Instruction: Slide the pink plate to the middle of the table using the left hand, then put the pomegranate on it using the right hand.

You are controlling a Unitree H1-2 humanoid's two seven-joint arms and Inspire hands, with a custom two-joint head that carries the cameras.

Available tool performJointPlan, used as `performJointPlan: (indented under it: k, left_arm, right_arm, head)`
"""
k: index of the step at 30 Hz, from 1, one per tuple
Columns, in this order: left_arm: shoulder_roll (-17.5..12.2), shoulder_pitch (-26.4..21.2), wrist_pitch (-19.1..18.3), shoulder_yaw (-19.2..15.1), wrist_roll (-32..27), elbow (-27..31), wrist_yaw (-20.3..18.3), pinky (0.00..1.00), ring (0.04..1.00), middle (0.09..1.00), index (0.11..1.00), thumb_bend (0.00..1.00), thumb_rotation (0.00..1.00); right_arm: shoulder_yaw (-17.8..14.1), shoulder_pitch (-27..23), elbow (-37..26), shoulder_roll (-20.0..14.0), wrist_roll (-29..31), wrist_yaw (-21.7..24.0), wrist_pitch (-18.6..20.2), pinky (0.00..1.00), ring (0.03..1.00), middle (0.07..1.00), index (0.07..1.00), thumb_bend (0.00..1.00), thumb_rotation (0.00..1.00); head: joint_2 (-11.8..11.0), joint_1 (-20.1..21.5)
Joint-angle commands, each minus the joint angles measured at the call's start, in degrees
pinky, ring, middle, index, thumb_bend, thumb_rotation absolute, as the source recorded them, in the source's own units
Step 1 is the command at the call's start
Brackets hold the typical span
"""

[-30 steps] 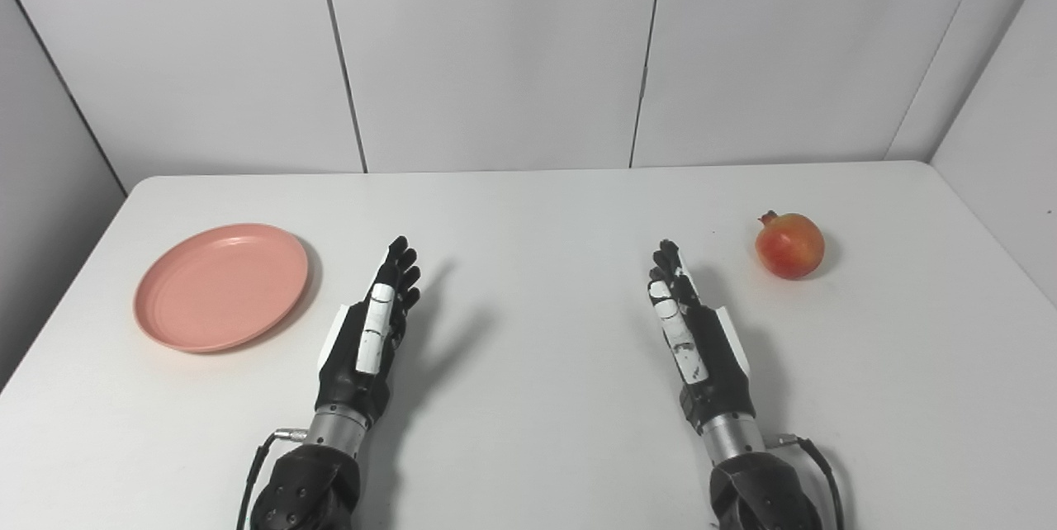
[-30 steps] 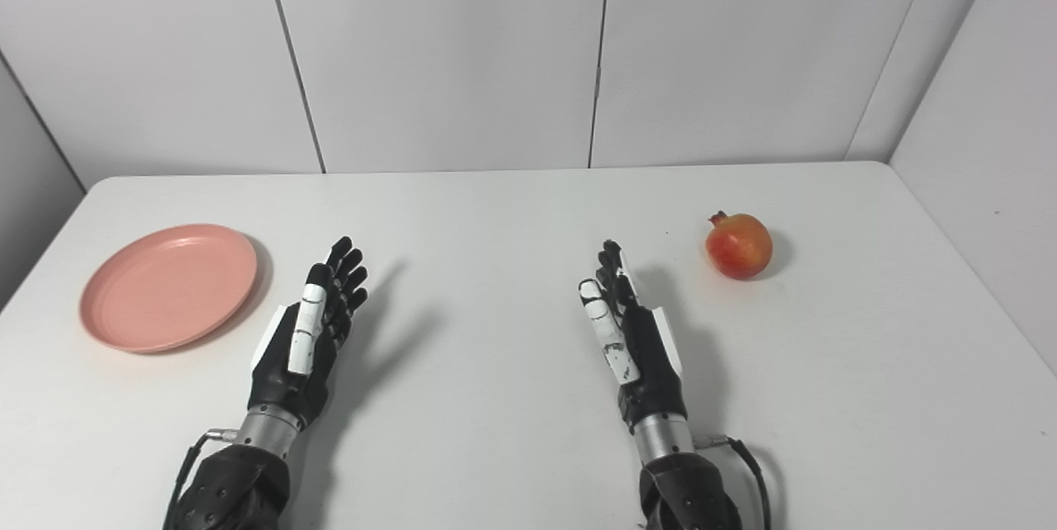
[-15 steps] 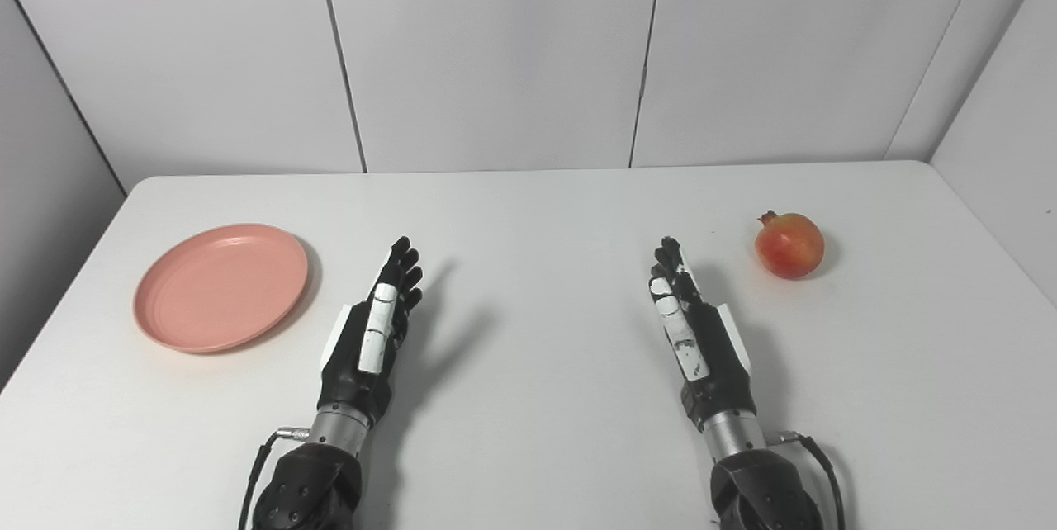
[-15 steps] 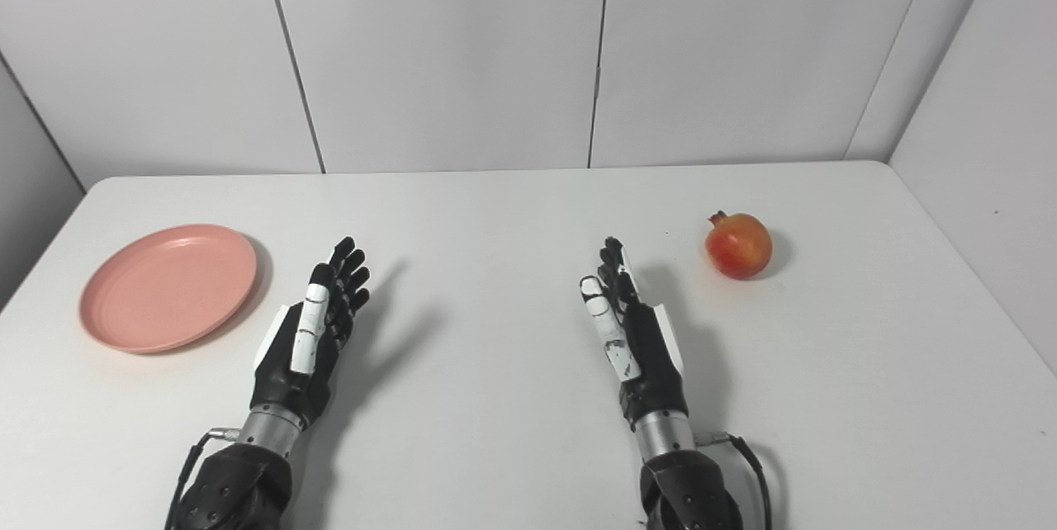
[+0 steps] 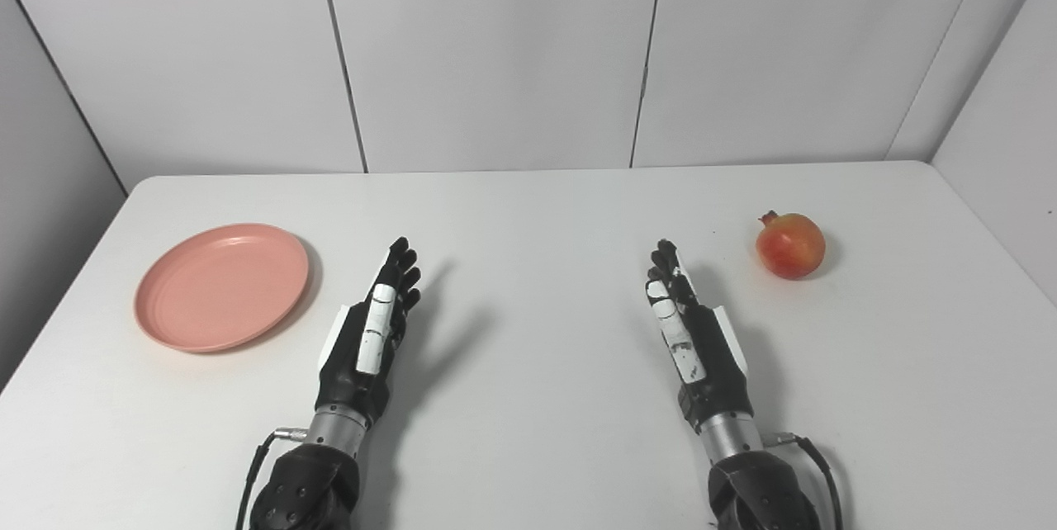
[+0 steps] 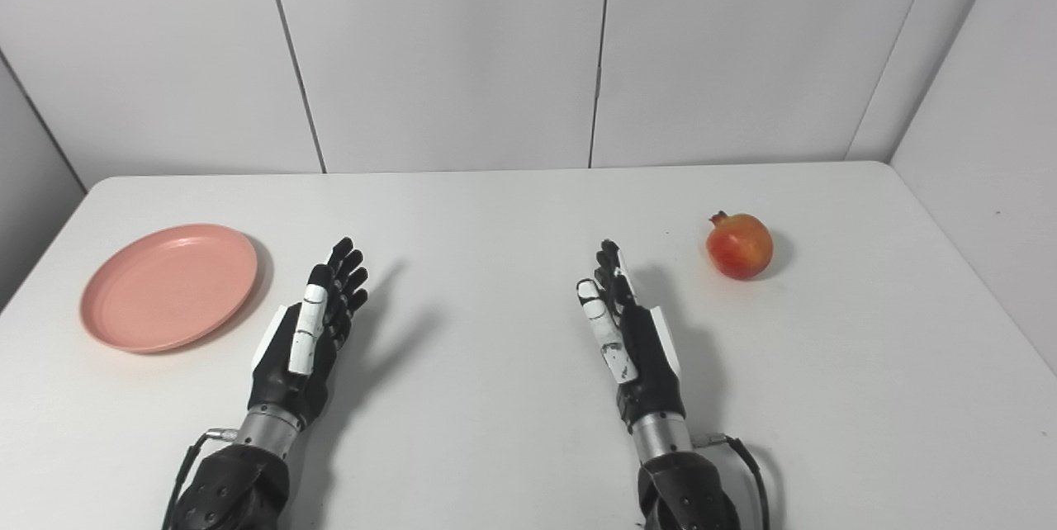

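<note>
A pink plate (image 5: 221, 286) lies empty on the left side of the white table (image 5: 537, 208). A red-yellow pomegranate (image 5: 790, 245) sits on the right side of the table. My left hand (image 5: 372, 334) is open and empty, fingers stretched forward, held edge-up just right of the plate and apart from it. My right hand (image 5: 689, 333) is open and empty, fingers stretched forward, held edge-up left of and nearer than the pomegranate, apart from it. The same scene shows in the right eye view, with the plate (image 6: 169, 286) and the pomegranate (image 6: 740, 245).
White wall panels (image 5: 495, 51) stand close behind the table's far edge, and side walls flank it. A cable (image 5: 813, 456) runs from my right wrist.
</note>
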State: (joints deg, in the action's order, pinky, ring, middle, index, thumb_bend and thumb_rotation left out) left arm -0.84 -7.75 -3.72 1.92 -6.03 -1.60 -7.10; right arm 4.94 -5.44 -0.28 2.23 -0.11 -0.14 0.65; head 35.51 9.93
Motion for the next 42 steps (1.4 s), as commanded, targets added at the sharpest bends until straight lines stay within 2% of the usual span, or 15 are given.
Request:
performJointPlan:
  k: [1,9,21,29,36,42]
  left_arm:
    - [-0.14,-1.33,1.89,0.12,0.35,0.72,-0.17,1.00,1.000,1.000,1.000,0.69,1.00]
    - [-0.52,-1.89,3.16,0.07,0.89,-0.43,0.00,1.00,1.000,1.000,1.000,0.68,1.00]
    - [-0.56,-1.67,2.21,-0.37,-0.03,0.17,-0.61,1.00,1.000,1.000,1.000,0.70,1.00]
    - [-0.67,-1.99,2.88,-0.63,-0.13,-0.37,-0.45,1.00,1.000,1.000,1.000,0.69,1.00]
    - [-0.97,-2.18,2.45,-0.64,-0.35,-0.32,-0.97,1.00,1.000,1.000,1.000,0.71,1.00]
    - [-0.83,-2.30,3.66,-0.90,-0.70,-1.26,-1.02,1.00,1.000,1.000,1.000,0.71,1.00]
  right_arm:
    - [0.22,-1.37,-0.48,-0.04,-0.05,0.93,-2.25,1.00,1.000,1.000,1.000,0.75,0.89]
    - [0.43,-1.97,0.34,-0.09,-0.48,0.79,-2.44,1.00,1.000,1.000,1.000,0.76,0.89]
    - [0.56,-1.78,0.41,0.22,-0.33,0.66,-2.66,1.00,1.000,1.000,1.000,0.75,0.89]
    - [0.73,-2.26,1.43,0.10,-0.16,0.92,-3.98,1.00,1.000,1.000,1.000,0.76,0.88]
    - [0.90,-2.38,0.81,0.36,-0.55,0.54,-3.01,1.00,1.000,1.000,1.000,0.75,0.90]
    - [0.89,-2.33,0.81,0.37,-0.74,0.37,-3.31,1.00,1.000,1.000,1.000,0.75,0.89]
  head:
    - [-0.25,0.09]
    - [0.45,0.94]
    - [-0.15,1.51]
    - [0.54,2.74]
    - [0.50,2.33]
    - [0.74,2.19]
